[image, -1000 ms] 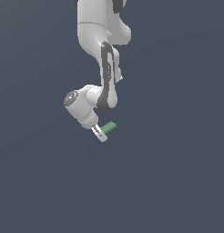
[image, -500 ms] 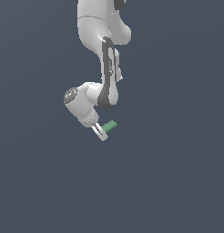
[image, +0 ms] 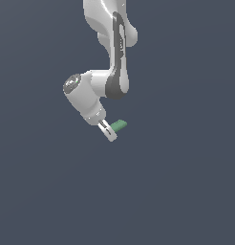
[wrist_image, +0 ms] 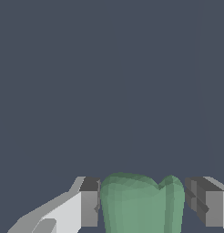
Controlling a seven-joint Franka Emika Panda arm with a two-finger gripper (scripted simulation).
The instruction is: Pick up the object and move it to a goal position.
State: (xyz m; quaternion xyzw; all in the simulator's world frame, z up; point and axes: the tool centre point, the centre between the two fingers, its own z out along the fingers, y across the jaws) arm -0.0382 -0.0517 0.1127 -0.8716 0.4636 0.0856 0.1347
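Note:
The object (image: 120,125) is a small matte green short bar with rounded ends. It is held off the ground in my white gripper (image: 112,133), which hangs tilted under the arm in the exterior view. The bar sticks out of the fingers toward the exterior view's right. In the wrist view the green object (wrist_image: 141,202) fills the space between the two fingers (wrist_image: 89,207), with the grey pads close against its sides. The gripper (wrist_image: 143,214) is shut on it.
The white arm (image: 112,57) comes down from the top of the exterior view. Only a plain dark grey-blue background (image: 186,191) shows around and below the gripper. No goal marker shows in either view.
The arm has lifted a little, carrying the green object upward with it. The grip on the object is unchanged.

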